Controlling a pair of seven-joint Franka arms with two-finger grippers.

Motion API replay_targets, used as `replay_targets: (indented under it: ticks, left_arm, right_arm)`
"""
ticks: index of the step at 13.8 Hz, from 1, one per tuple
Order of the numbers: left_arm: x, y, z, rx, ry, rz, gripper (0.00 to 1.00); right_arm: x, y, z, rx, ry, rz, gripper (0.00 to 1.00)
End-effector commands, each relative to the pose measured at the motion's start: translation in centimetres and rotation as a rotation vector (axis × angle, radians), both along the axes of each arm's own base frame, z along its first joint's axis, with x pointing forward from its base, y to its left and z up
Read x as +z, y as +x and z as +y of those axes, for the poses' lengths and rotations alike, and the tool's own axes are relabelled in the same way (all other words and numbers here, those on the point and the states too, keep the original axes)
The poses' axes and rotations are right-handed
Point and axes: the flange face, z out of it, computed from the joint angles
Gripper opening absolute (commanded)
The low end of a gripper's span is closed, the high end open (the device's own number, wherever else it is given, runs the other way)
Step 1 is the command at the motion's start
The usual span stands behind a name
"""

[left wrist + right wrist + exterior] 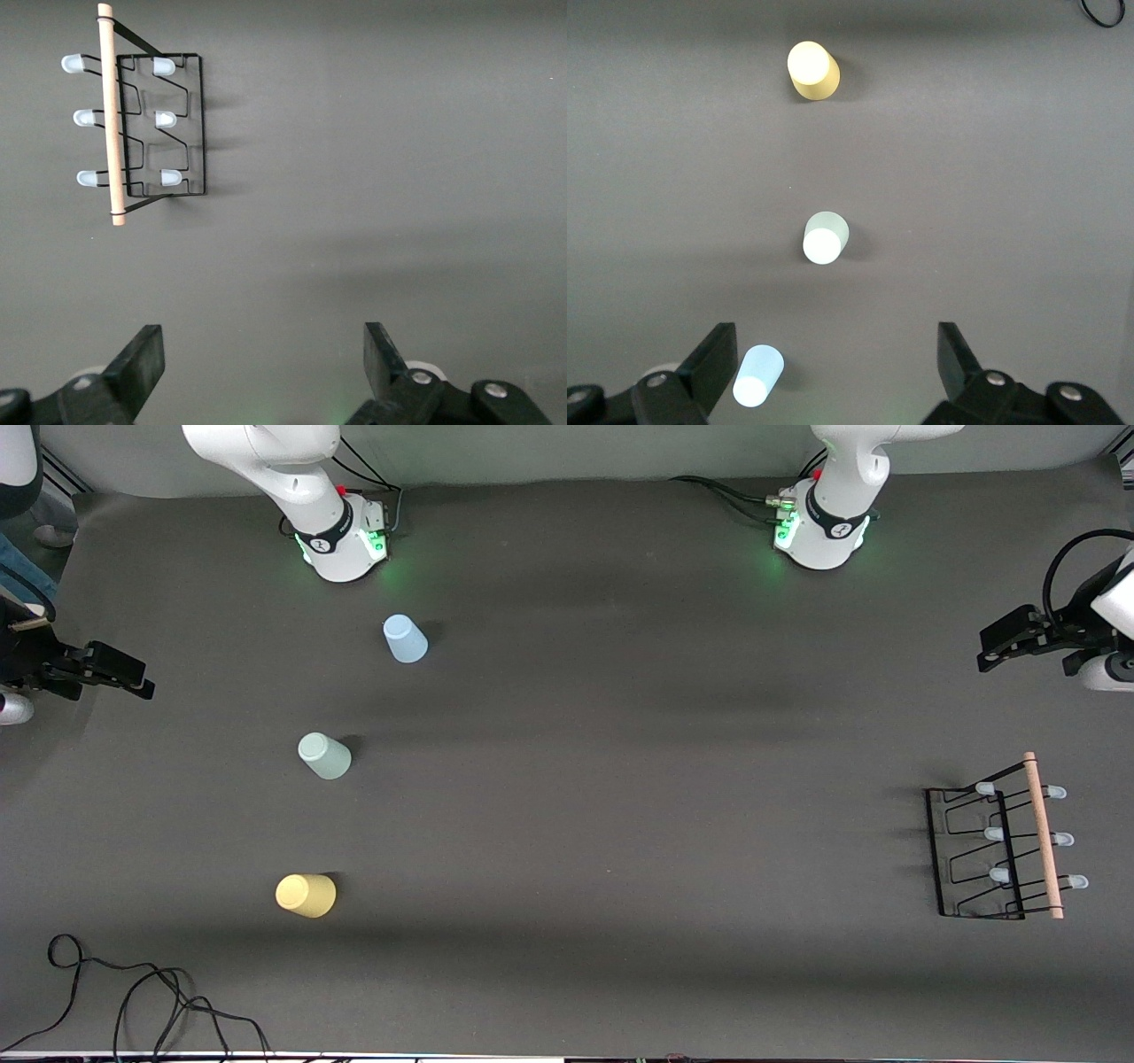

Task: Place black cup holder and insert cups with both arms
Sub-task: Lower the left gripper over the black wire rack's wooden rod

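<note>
The black cup holder [992, 850] stands on the dark tabletop [620, 779] at the left arm's end, its light wooden rod [1043, 834] running along the top and six pale-tipped pegs [994, 833] sticking out to either side of the rod. Nothing hangs on it.

Taking the holder as the landmark, all three cups stand well apart from it, toward the right arm's end of the tabletop, upside down and in a loose row. The yellow cup [306, 895] is a little nearer to the front camera than the holder's middle. The pale green cup [324, 755] is farther from the camera than the holder. The light blue cup [405, 638] is farther still, close to the right arm's base [345, 536].

The left hand [1019, 638] hangs in the air at the tabletop's edge, on the left arm's end, touching nothing; in the left wrist view its fingers [142, 359] stand wide apart with only bare tabletop between them, and the holder [146, 124] lies ahead of them.

The right hand [111, 673] hangs over the edge at the right arm's end, well apart from the holder. Its fingers [718, 354] are spread wide and hold nothing; the right wrist view shows the blue cup [758, 375], green cup [825, 237] and yellow cup [812, 69] below.
</note>
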Motion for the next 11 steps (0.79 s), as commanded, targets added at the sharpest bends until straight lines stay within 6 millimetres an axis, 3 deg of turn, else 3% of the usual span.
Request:
replay_targets:
  ticks: [1, 4, 7, 9, 11]
  left_arm:
    - [0.1, -0.4, 0.2, -0.012, -0.003, 0.008, 1.00]
    - [0.3, -0.3, 0.6, -0.007, -0.001, 0.000, 1.00]
    - [-0.9, 1.5, 4.0, -0.010, 0.003, -0.004, 1.00]
    - [-2.9, 3.7, 7.6, -0.002, 0.001, 0.011, 1.00]
    - [-6.8, 6.7, 10.9, -0.025, -0.004, 0.006, 1.00]
  right_arm:
    - [0.7, -0.4, 0.7, -0.011, 0.020, -0.014, 1.00]
    - [0.9, -0.2, 0.5, -0.015, 0.021, -0.022, 1.00]
    - [0.9, -0.3, 0.5, -0.015, 0.023, -0.019, 1.00]
    - [0.9, -0.3, 0.4, -0.017, 0.023, -0.019, 1.00]
    - [1.1, -0.4, 0.5, -0.015, 0.023, -0.021, 1.00]
